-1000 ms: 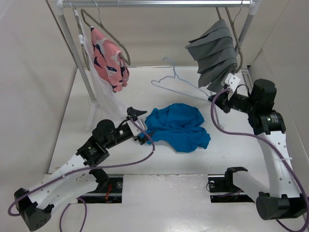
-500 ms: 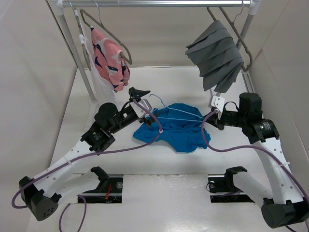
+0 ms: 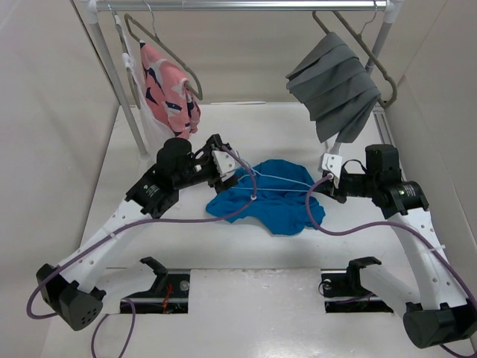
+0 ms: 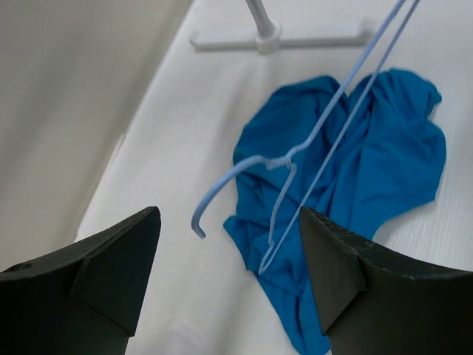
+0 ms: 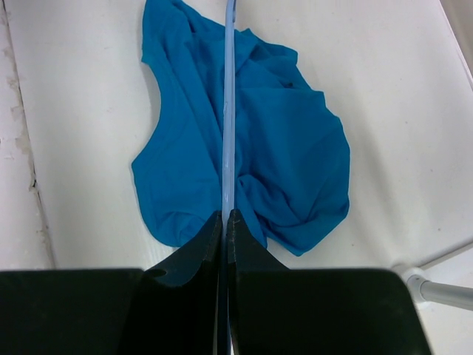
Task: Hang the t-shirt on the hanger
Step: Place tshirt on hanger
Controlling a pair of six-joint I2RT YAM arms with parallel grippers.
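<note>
The bright blue t-shirt [image 3: 272, 198] lies crumpled on the white table between the two arms. The thin light-blue wire hanger [image 3: 287, 181] hangs level well above it, hook end to the left. My right gripper [image 3: 334, 181] is shut on the hanger's right end; in the right wrist view the wire [image 5: 228, 111] runs straight out from the shut jaws [image 5: 224, 214] over the t-shirt [image 5: 281, 148]. My left gripper [image 3: 227, 165] stands open at the hook end. In the left wrist view the hook [image 4: 222, 185] shows between the wide jaws [image 4: 229, 214], touching neither, with the t-shirt [image 4: 377, 155] below.
A clothes rail [image 3: 238, 6] spans the back. A pink garment with navy marks [image 3: 170, 89] hangs at its left, a pleated grey garment [image 3: 335, 82] at its right, both on grey-brown hangers. The rack's left post [image 3: 119, 82] and foot [image 4: 273, 37] stand near my left arm. Walls close both sides.
My right gripper carried the hanger from the back of the table to above the t-shirt. My left gripper rose and moved toward the back to the hook end, its jaws narrowing a little.
</note>
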